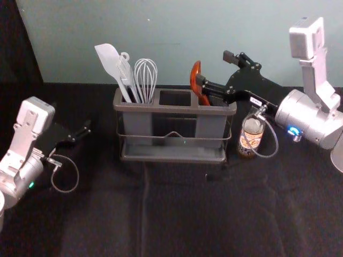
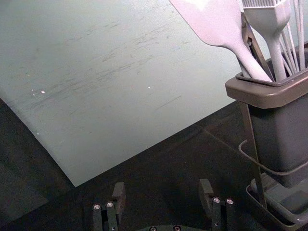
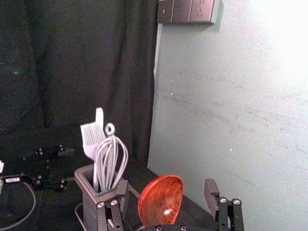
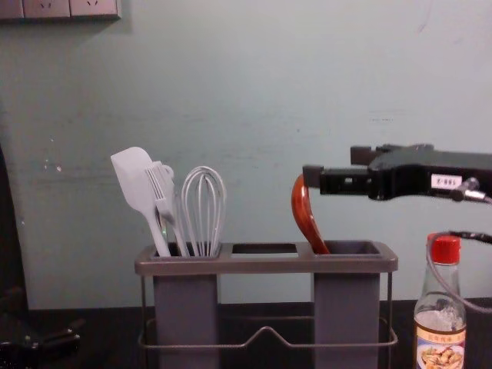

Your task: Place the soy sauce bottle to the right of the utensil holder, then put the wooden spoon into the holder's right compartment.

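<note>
The wooden spoon [image 1: 196,80] leans in the right compartment of the utensil holder [image 1: 172,108], bowl up; the chest view shows the spoon [image 4: 305,215] tilted left, its lower part hidden inside. My right gripper [image 1: 213,67] is open at the spoon's bowl, reaching in from the right above the holder. In the right wrist view the spoon [image 3: 161,199] shows between the spread fingers of the right gripper [image 3: 166,187], touching neither. The soy sauce bottle [image 1: 252,136] stands upright just right of the holder, below the right arm. My left gripper [image 1: 80,134] is parked at the left, open in its wrist view [image 2: 162,187].
A white spatula [image 4: 134,181], a brush [image 4: 164,192] and a whisk [image 4: 204,207] stand in the holder's left compartment. Behind the black-covered table [image 1: 177,214] rises a pale wall [image 1: 177,32]. A cable loop from the right arm hangs in front of the bottle.
</note>
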